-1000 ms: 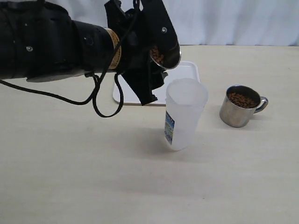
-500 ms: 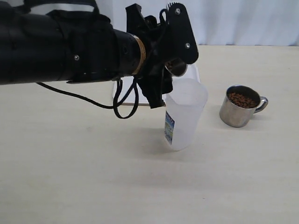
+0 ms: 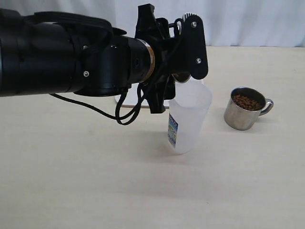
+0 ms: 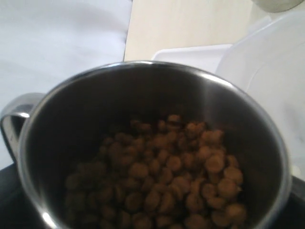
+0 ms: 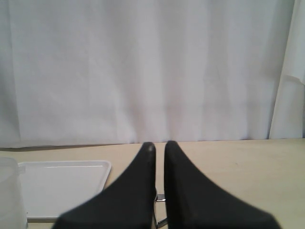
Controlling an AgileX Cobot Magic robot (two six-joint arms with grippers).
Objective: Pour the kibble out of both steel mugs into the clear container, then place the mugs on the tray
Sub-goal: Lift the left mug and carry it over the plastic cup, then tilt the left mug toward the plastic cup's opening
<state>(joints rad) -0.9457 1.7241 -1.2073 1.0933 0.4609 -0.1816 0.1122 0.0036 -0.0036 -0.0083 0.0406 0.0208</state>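
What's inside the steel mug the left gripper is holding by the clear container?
Small round reddish-brown kibble pellets are piled in the lower part of the shiny stainless-steel mug, and the wall above them is bare. The pile covers the mug's floor, so that can't be seen.

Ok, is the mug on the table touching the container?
Apart. The exterior view shows a strip of bare table between the mug and the container.

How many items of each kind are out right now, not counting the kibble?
Steel mugs: 2 (one raised and tilted, one standing apart on the right, holding kibble)
Clear container: 1
Tray: 1
Total: 4
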